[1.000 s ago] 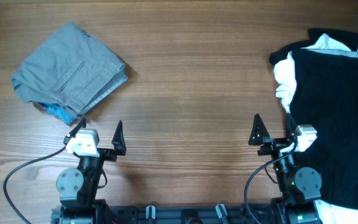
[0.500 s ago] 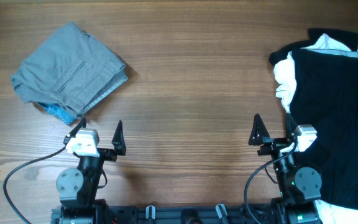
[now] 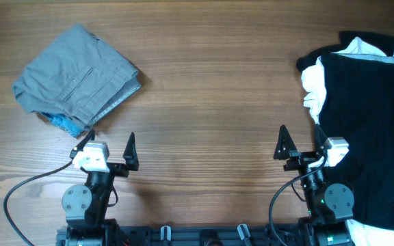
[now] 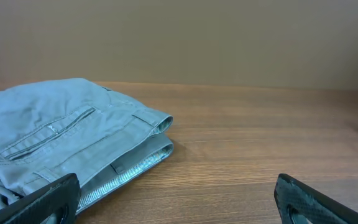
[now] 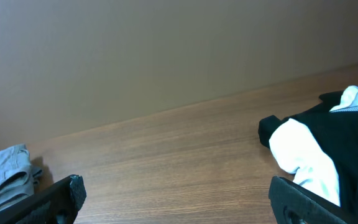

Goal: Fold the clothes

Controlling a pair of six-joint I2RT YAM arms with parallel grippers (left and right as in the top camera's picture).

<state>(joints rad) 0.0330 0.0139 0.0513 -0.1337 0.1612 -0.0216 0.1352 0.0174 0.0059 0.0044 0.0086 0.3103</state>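
Folded grey shorts (image 3: pixel 77 78) lie at the table's back left, a stitched pocket on top, with a light-blue piece (image 3: pixel 66 124) peeking out under their near edge. In the left wrist view the shorts (image 4: pixel 61 146) fill the left side. A large black garment (image 3: pixel 371 130) covers the right side, with a white piece (image 3: pixel 313 92) sticking out at its left edge and top. My left gripper (image 3: pixel 109 145) stands open near the front, just in front of the shorts, holding nothing. My right gripper (image 3: pixel 299 142) stands open beside the black garment's left edge, empty.
The wooden table (image 3: pixel 211 89) stretches between the two piles. A black cable (image 3: pixel 26 188) runs from the left arm's base at the front left. The right wrist view shows the white piece (image 5: pixel 306 155) and black garment (image 5: pixel 347 134) at its right.
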